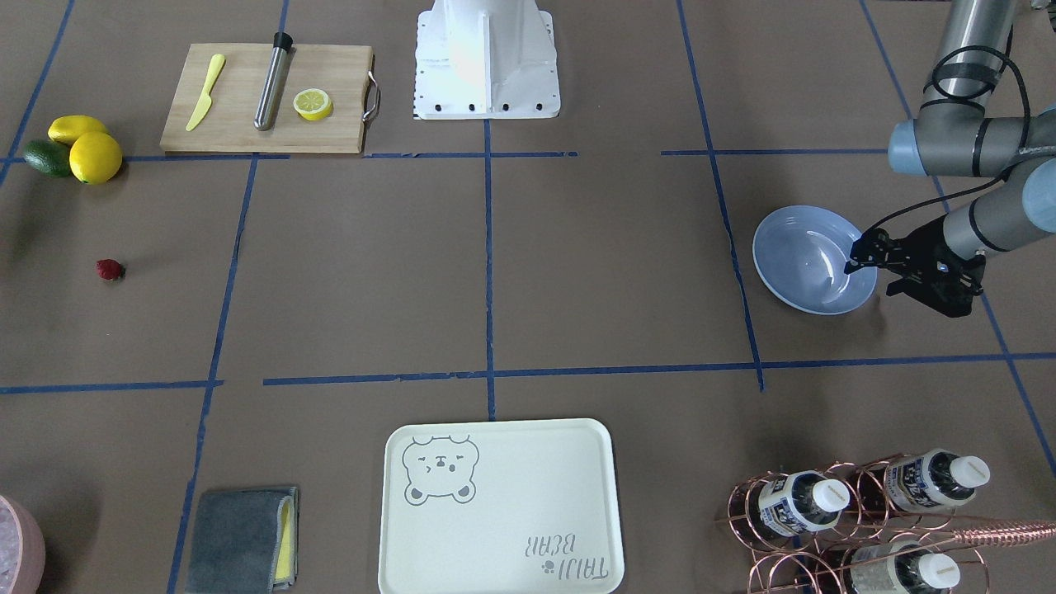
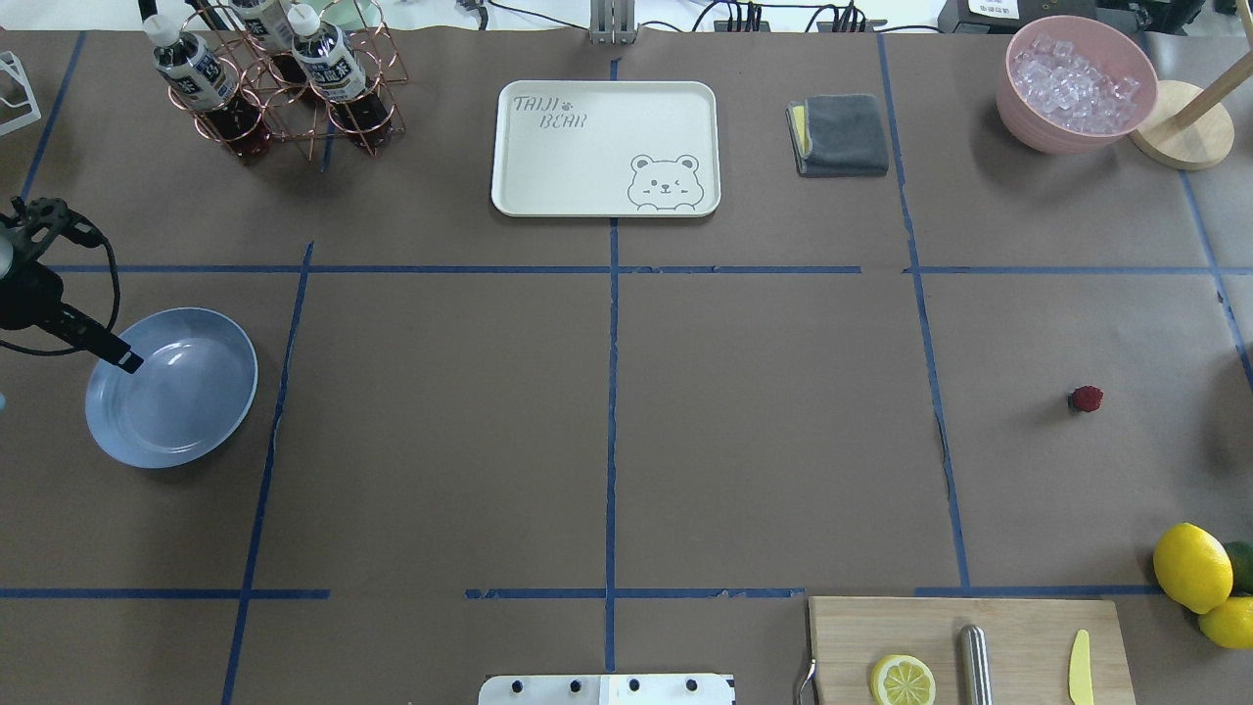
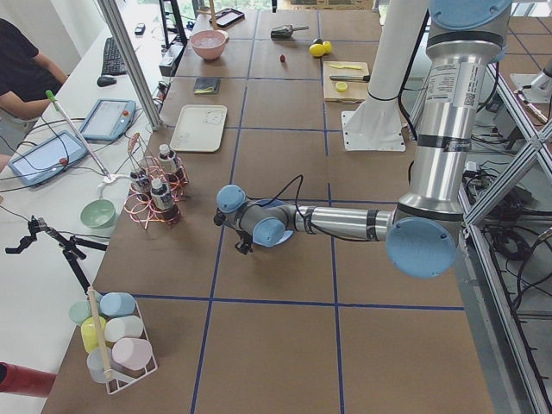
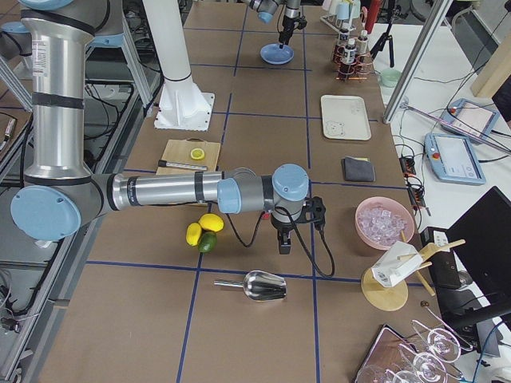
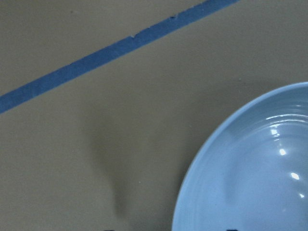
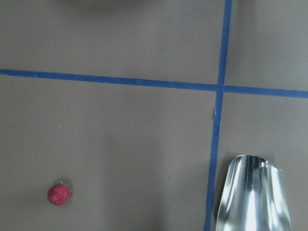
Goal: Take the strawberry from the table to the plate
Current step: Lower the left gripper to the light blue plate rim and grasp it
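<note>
— Left gripper (image 1: 871, 275): how does it stand?
— Fingers apart, straddling the rim of the round, glossy pale-blue plate (image 1: 792, 247), on the side away from the table's middle. One fingertip hangs over the plate, the other over the brown-paper table (image 1: 577, 272) just outside it. It grips nothing.
— And that arm?
— Seen from the left end, its upper part stands upright. The forearm runs level out over the table, and the wrist turns the fingers down.
— Where is the small dark-red bumpy strawberry (image 1: 109, 269)?
— On the table at the opposite end, well apart from the plate. It is near two yellow lemons (image 1: 95, 157) and a green lime (image 1: 47, 157).
— Which way does it point?
— It looks a touch longer along the table's length than across. It is too small to tell which end is the tip.
— The right gripper (image 4: 283, 247)?
— It points straight down from a level forearm, above the table near the lemons. Its wrist camera shows the strawberry low on the left and a shiny metal scoop (image 6: 252, 192) low on the right. Whether its fingers are apart or together I cannot tell.
</note>
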